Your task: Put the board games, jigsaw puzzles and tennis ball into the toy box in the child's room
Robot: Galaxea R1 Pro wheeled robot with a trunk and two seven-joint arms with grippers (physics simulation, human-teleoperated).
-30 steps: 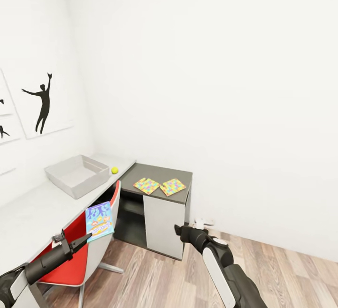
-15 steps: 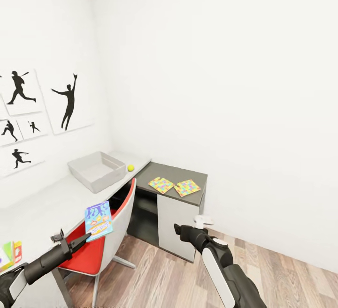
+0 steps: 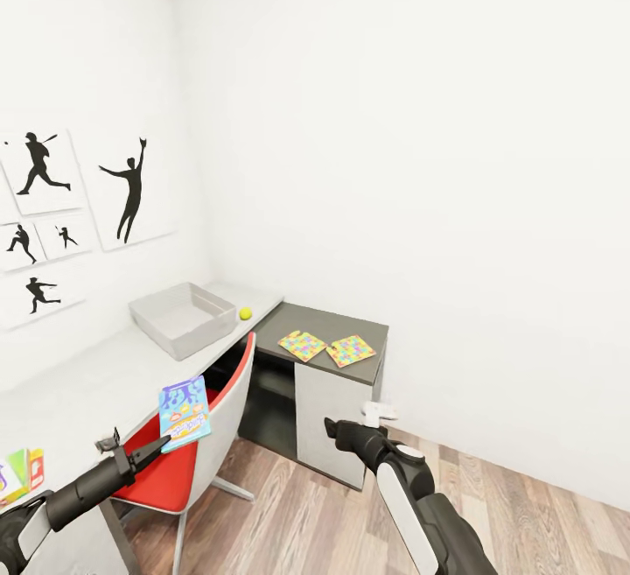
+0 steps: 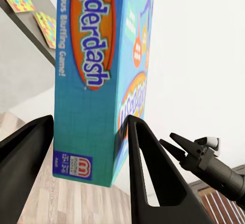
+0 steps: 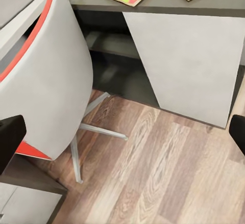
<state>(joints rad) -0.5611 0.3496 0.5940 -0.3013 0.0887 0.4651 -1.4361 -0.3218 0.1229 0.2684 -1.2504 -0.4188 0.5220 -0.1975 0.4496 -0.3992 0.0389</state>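
My left gripper [image 3: 156, 447] is shut on a blue board game [image 3: 184, 412], holding it upright over the red chair; in the left wrist view its fingers [image 4: 153, 173] clamp the box's [image 4: 97, 81] lower edge. The light grey toy box [image 3: 184, 319] sits on the white table [image 3: 96, 378], with the tennis ball [image 3: 245, 313] just right of it. Two jigsaw puzzles [image 3: 303, 345] [image 3: 350, 350] lie on the dark grey side unit. Another board game [image 3: 17, 473], yellow-green and red, lies on the table at the head view's left edge. My right gripper [image 3: 333, 428] hangs open above the floor.
A red-and-grey chair [image 3: 197, 444] is tucked at the table, between me and the toy box. The dark side unit [image 3: 328, 323] has a white front panel and an open shelf. Wooden floor [image 3: 306, 514] spreads to the right. Silhouette pictures hang on the left wall.
The head view has swung left, so everything sits further right in the picture and the board game on the table has come into view. Both grippers keep their pose.
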